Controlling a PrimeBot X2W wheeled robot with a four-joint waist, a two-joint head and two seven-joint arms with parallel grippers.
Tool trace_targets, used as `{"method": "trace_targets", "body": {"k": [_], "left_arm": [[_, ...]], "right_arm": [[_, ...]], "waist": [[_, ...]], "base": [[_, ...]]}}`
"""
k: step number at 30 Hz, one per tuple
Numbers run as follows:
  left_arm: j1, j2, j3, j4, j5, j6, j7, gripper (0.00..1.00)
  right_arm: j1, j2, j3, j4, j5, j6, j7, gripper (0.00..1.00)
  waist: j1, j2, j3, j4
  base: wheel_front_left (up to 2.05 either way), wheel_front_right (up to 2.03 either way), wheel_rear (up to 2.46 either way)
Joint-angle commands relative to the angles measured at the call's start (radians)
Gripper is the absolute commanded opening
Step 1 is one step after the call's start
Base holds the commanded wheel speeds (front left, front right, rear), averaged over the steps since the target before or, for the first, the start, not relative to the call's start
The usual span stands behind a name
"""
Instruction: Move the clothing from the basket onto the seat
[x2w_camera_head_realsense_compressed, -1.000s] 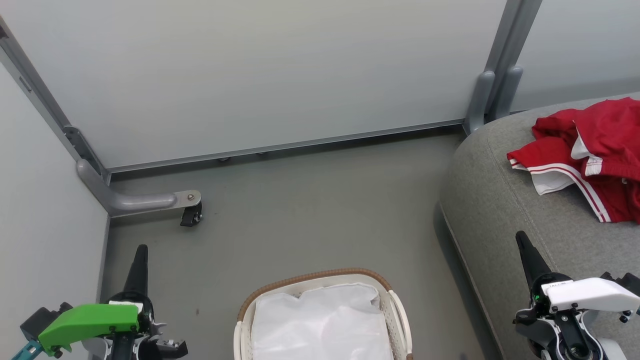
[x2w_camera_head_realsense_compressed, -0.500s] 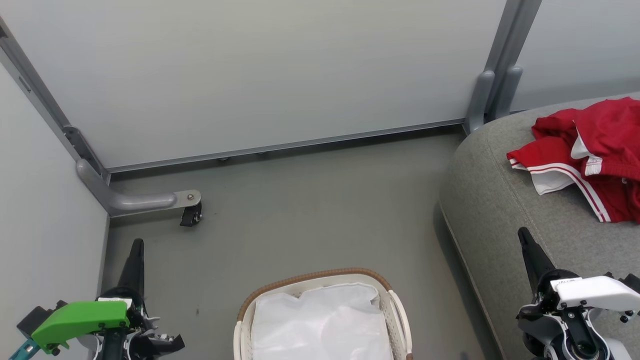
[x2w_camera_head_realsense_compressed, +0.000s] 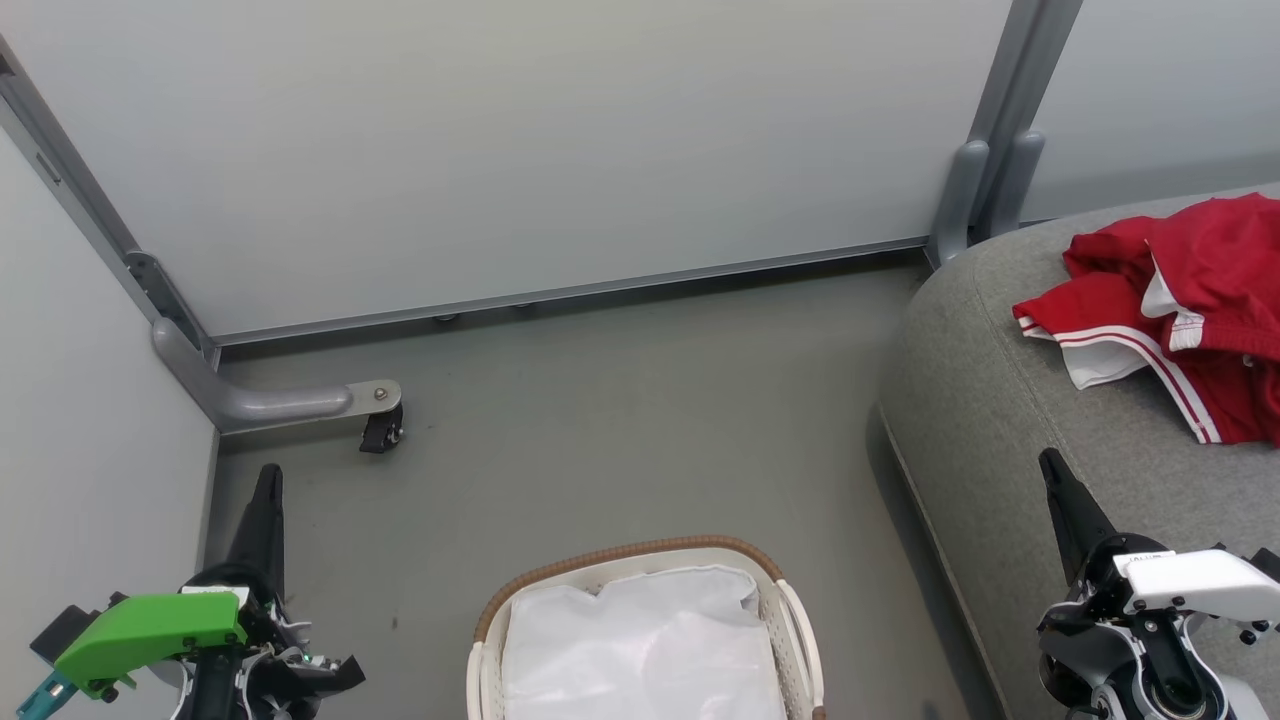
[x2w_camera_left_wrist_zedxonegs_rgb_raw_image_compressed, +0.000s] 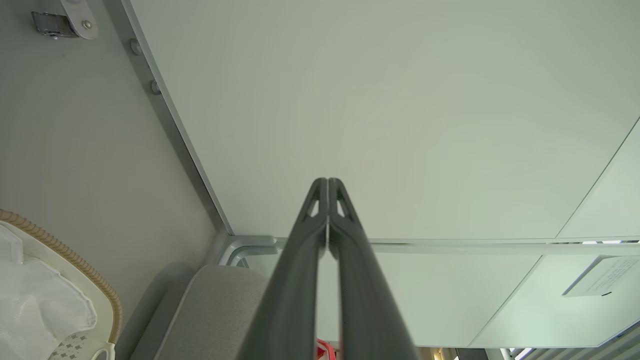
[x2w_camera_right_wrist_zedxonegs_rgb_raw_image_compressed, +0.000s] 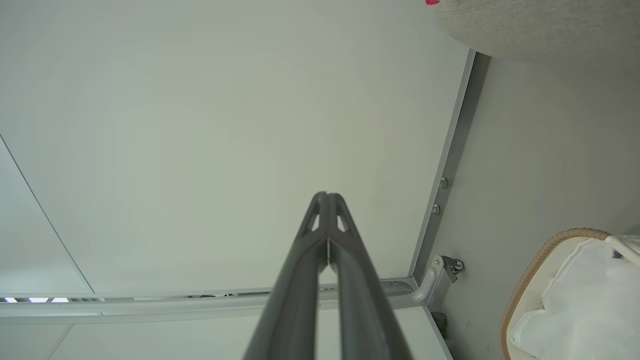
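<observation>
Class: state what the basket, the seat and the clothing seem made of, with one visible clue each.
Basket: likely matte white plastic, perforated wall; brown rim looks woven. Seat: grey woven upholstery, coarse matte texture, stitched seam. Clothing: red, seemingly thin sports fabric, soft folds, white stripes.

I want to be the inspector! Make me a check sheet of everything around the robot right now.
Surface: grey floor; the basket stands on it.
Job's things: red clothing lies on the grey seat; the white liner is what shows inside the basket.
Clutter: nothing seen.
Grippers: left gripper shut, holding nothing; right gripper shut, holding nothing.
Cables: thin wires on the arms by the grippers.
Surroundings: pale wall panels; a metal frame foot with a small caster.
</observation>
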Motion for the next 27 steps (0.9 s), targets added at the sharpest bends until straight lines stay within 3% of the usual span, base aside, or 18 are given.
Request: {"method": "trace_targets", "body": {"k": [1, 27], "left_arm": [[-0.010, 0.004, 0.005, 0.001, -0.002, -0.007, 0.001, 0.00], [-0.011, 0.000, 0.009, 0.001, 0.004, -0.007, 0.006, 0.00]], "right_arm": [[-0.009, -0.006, -0.002, -0.004, 0.003, 0.000, 0.003, 0.00], [-0.009, -0.006, -0.002, -0.004, 0.003, 0.000, 0.003, 0.00]], "waist": [[0.0000, 0.0000, 0.000, 0.000], [0.0000, 0.0000, 0.000, 0.000]], "base": [[0.00, 0.00, 0.00], [0.00, 0.00, 0.00]]}}
